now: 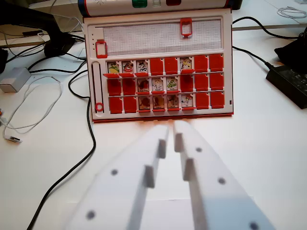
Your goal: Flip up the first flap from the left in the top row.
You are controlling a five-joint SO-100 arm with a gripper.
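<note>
A red and white flap board (160, 33) lies on the white table, in the upper middle of the wrist view. Its three rows hold red flaps and small picture cards. In the top row the first flap from the left (113, 67) shows a picture, as do the two beside it and one further right (185, 63); the others show plain red. My gripper (171, 127) has white fingers (158, 158) rising from the bottom edge. Its tips hover just in front of the board's near edge, close together with nothing between them.
A black cable (81, 158) runs down the wrist view's left of the board. A white adapter (13, 79) and thin white cables lie at the far left. A black power brick (288, 85) sits at the right, and a dark object (33, 21) at the top left.
</note>
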